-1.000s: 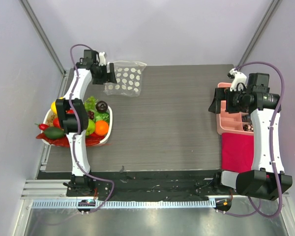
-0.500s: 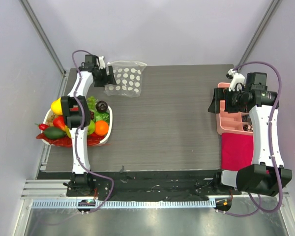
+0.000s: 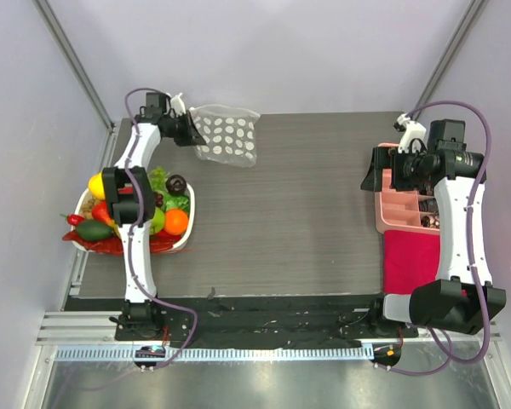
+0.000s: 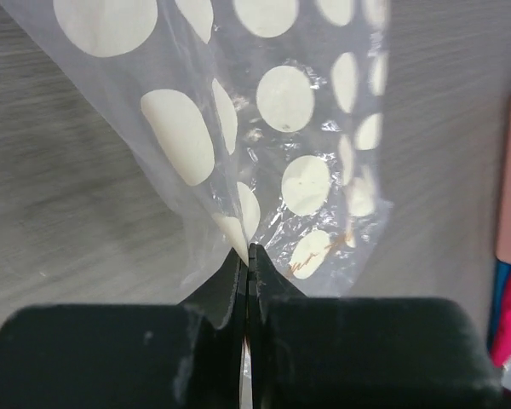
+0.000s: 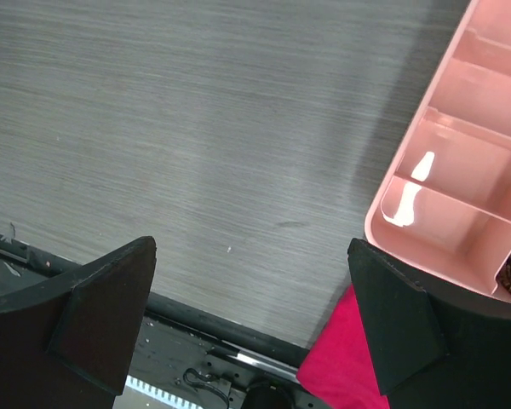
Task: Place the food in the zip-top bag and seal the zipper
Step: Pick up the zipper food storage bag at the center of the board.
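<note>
1. While the top view looks down, the left fingers (image 3: 190, 135) pinch the zip-top bag (image 3: 230, 141) at 11 o'clock on the worktop (image 3: 281, 221); the food (image 3: 176, 221) sits heaped in a white basket (image 3: 192, 203) at 9 o'clock.
2. Left wrist: both fingers press together on the dotted bag's edge, its film spreading toward 12 o'clock.
3. Right wrist: the right fingers (image 5: 102, 307) stand wide apart over bare worktop, holding nothing; a pink tray (image 5: 460, 162) lies at 2 o'clock.

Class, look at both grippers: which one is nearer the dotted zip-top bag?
Left. The left gripper is shut on the zip-top bag at its edge; the right gripper hangs open beside the pink tray, far across the table.
</note>
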Robot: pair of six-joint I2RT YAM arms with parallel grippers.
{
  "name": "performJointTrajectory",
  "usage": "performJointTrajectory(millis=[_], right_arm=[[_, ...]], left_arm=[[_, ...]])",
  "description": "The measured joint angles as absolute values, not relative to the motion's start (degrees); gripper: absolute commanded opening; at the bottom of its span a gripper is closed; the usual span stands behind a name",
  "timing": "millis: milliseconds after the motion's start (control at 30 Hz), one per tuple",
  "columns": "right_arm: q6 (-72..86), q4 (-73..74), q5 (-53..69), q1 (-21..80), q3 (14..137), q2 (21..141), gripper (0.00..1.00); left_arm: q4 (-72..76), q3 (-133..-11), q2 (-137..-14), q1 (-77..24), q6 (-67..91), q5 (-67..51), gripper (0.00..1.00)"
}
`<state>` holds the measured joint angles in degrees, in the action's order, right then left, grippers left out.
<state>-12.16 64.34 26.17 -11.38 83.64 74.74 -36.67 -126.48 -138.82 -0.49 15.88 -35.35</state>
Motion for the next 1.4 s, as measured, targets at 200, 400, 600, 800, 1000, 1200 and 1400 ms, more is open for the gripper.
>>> performJointTrajectory(millis=[200,400,600,800,1000,1200,1400], right_arm=[[-12.08,63.94,28.49,-11.38,87.64,73.60,1.00],[-11.22,62.35,30.20,-11.38,92.99,71.05,1.00],[-9.56,56.58,32.21,-11.38,92.53,64.16,1.00],[-3.20,54.65,35.09,-11.38,92.40,60.58,0.97],[-9.72,54.24,44.53,-11.38,84.20,57.95,0.87],[-28.08,54.83,47.16,-11.38,68.07,46.39,0.86],[-38.76,51.83,51.11,-11.38,55.79,32.69,0.79]], left_arm=[[-36.93,-116.20,-121.58,-2.74,10.74,-40.84,0.00],[-39.51,-103.85,-98.39,-12.67,-4.60,-41.28,0.00],[-39.70,-85.58,-78.41,-28.77,-23.55,-32.80,0.00],[-36.67,-71.85,-67.88,-41.54,-36.91,-17.17,0.00],[-31.16,-67.13,-62.98,-42.63,-44.51,-13.47,0.00],[-24.23,-59.92,-54.87,-42.63,-48.71,-15.73,0.00],[-22.44,-59.66,-54.26,-42.63,-48.84,-17.87,0.00]])
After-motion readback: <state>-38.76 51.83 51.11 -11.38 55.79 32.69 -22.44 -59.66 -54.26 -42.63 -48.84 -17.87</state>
